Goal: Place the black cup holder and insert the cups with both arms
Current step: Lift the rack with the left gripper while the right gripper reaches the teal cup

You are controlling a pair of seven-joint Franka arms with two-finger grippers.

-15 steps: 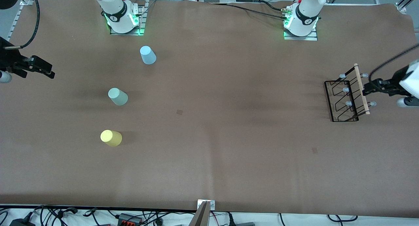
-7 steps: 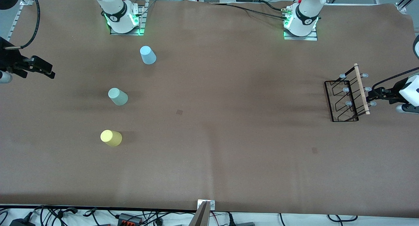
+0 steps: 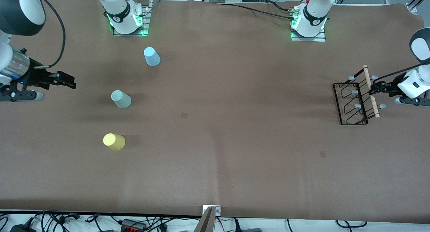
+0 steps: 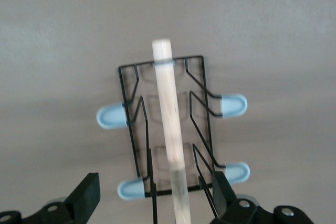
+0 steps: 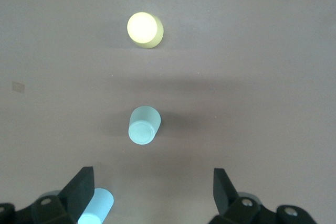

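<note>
One holder (image 3: 356, 101) is standing on the table (image 3: 235, 158) at the left arm's end, farther from the front camera than the table's middle. It is carrying one wooden rod (image 3: 371, 91) along its length and six pegs with pale tips. In the left wrist view four of those tips are showing, two on each side of the rod (image 4: 172, 135).

The left gripper (image 3: 373, 88) is hanging over the holder, right at the rod. In the left wrist view its jaws are standing spread, one finger (image 4: 86, 196) on each side of the rod, which is running between them without either finger pressing on it.

Three cups are sitting mouth down on the table toward the right arm's end, well apart from the holder. The blue cup (image 3: 152, 56) is sitting farthest from the front camera, the green cup (image 3: 121, 99) is sitting nearer, and the yellow cup (image 3: 114, 141) is sitting nearest of the three. All three are well apart from one another.

The right gripper (image 3: 69, 83) is hovering over bare table beside the green cup, toward the right arm's end. In the right wrist view its jaws are standing wide apart, gripping nothing, with the green cup (image 5: 143, 125) and yellow cup (image 5: 144, 29) showing between the fingers and the blue cup (image 5: 97, 205) just beside one finger (image 5: 79, 188)
</note>
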